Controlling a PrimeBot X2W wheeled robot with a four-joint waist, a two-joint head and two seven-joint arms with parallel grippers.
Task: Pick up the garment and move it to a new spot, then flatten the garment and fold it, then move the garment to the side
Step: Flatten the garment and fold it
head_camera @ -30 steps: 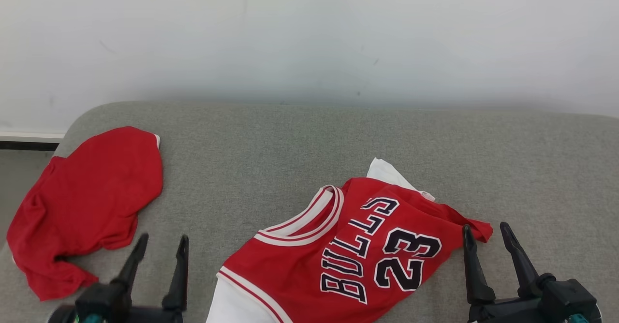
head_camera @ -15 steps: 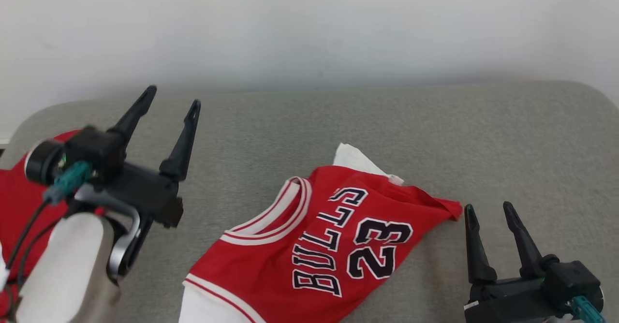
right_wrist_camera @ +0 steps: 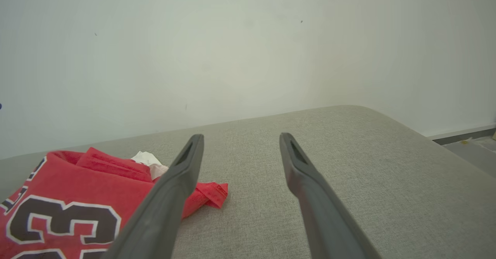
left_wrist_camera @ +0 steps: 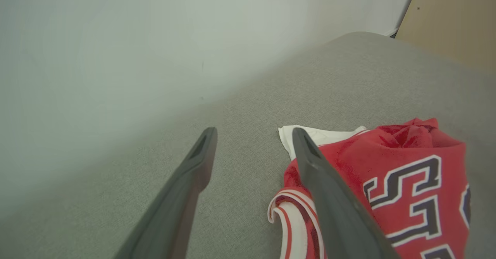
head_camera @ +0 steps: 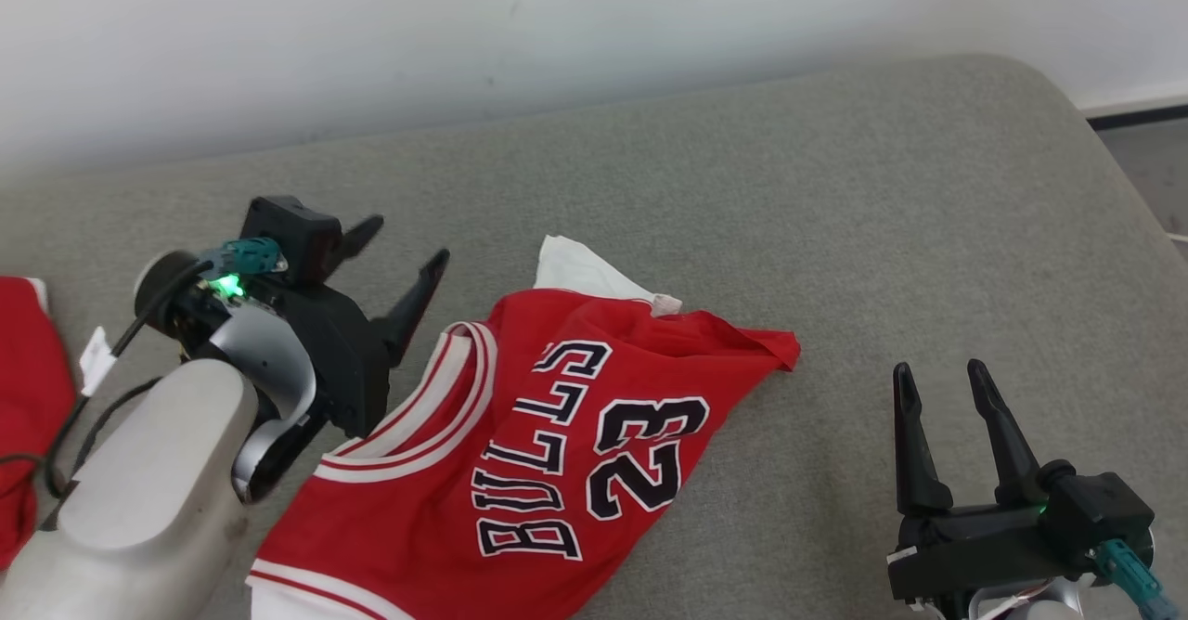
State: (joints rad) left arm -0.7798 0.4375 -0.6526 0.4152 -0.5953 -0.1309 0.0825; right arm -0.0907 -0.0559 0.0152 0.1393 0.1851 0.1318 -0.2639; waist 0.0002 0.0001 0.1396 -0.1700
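**Here: both grippers wide open, jersey lying loose on the cushion**

Nearest, at the lower right of the head view, the right gripper point(head_camera: 938, 369) sits low with its 2 fingers spread wide and nothing between them. It stands apart from the jersey point(head_camera: 520, 434), off that garment's right corner. In its own wrist view the right gripper point(right_wrist_camera: 241, 136) points across bare grey fabric, with the jersey point(right_wrist_camera: 69, 189) low on the left.

At the lower left the pale forearm leads up to the left gripper point(head_camera: 408, 239), also spread wide and holding nothing. It is just beside the jersey's striped collar. In the left wrist view, the left gripper point(left_wrist_camera: 254, 133) has 1 finger over bare fabric and the other crossing in front of the jersey point(left_wrist_camera: 387, 166); whether it touches the cloth I cannot tell.

The jersey is red with white trim, lettered BULLS and numbered 23. It lies rumpled and slanted on the grey cushion point(head_camera: 835, 230), a white flap poking out at its far edge. A second red cloth point(head_camera: 28, 369) lies at the far left edge, well apart from it.

Beyond the cushion rises a plain pale wall point(head_camera: 464, 26), with a strip of floor point(head_camera: 1151, 165) at the far right.
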